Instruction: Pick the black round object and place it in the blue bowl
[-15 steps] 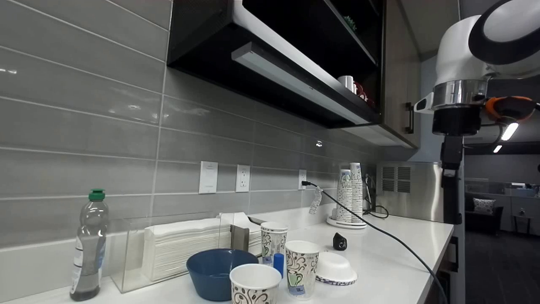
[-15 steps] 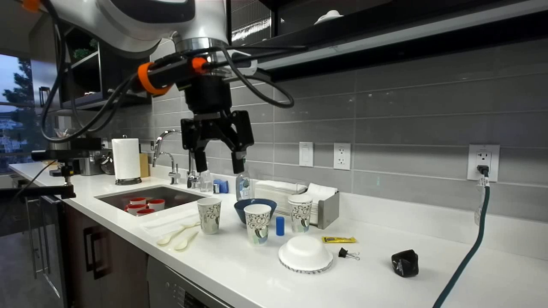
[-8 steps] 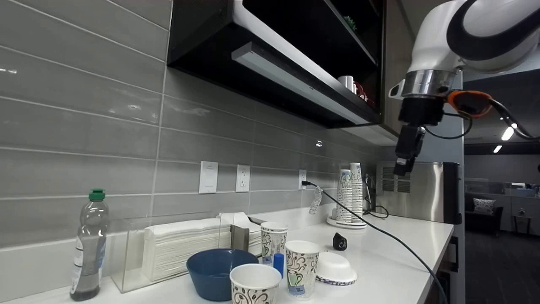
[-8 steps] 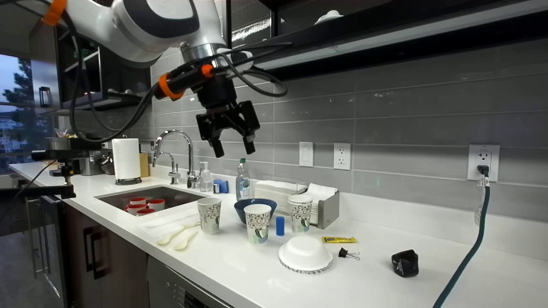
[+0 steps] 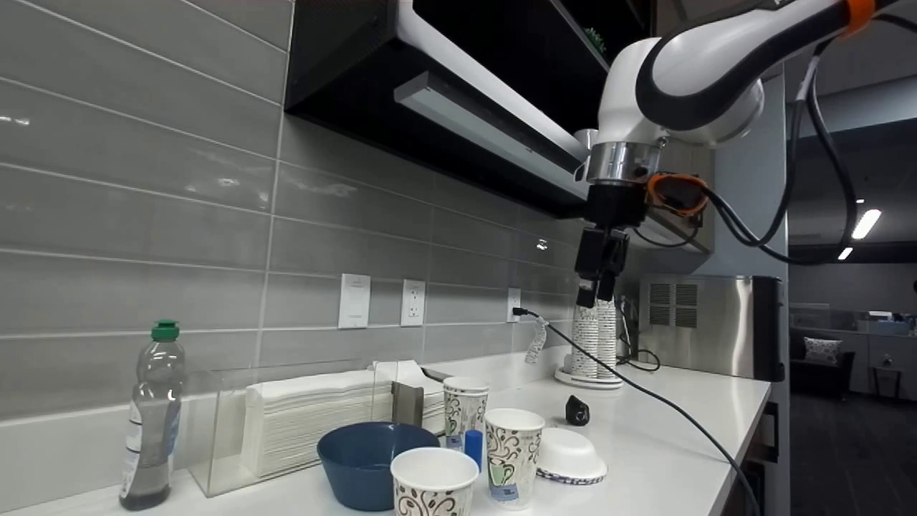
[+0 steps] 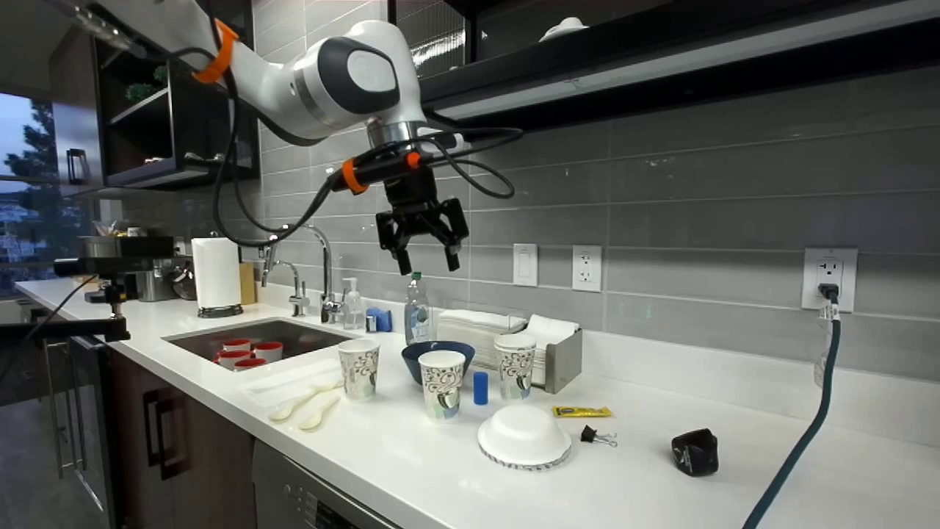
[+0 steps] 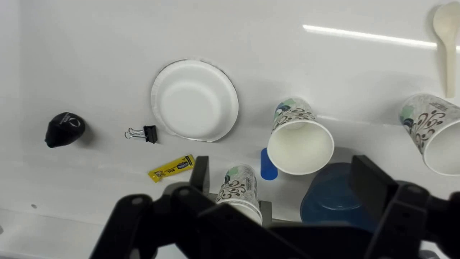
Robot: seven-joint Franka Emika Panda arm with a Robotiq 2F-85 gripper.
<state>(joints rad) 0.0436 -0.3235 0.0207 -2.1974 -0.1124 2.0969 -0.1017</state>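
Observation:
The black round object (image 6: 695, 452) lies on the white counter, apart from other things. It also shows in an exterior view (image 5: 577, 411) and at the left of the wrist view (image 7: 64, 130). The dark-blue bowl (image 5: 358, 476) stands among paper cups by the napkin holder; it shows partly hidden behind a cup in an exterior view (image 6: 411, 363) and low right in the wrist view (image 7: 330, 194), partly covered by a finger. My gripper (image 6: 429, 266) is open, empty and high above the counter, pointing down. Its spread fingers show in the wrist view (image 7: 282, 172).
Patterned paper cups (image 6: 441, 386), a blue cylinder (image 6: 480, 388), an upturned white bowl (image 6: 523, 437), a yellow packet (image 6: 581, 412) and a binder clip (image 6: 591, 435) stand or lie between bowl and black object. A power cable (image 6: 804, 433) crosses the counter. A dark shelf (image 5: 458, 107) hangs above.
My arm has moved left in an exterior view and right in the opposite picture, farther over the counter. The gripper rose only slightly, tilted, then turned nearly upright. It stays open; the counter items have not moved.

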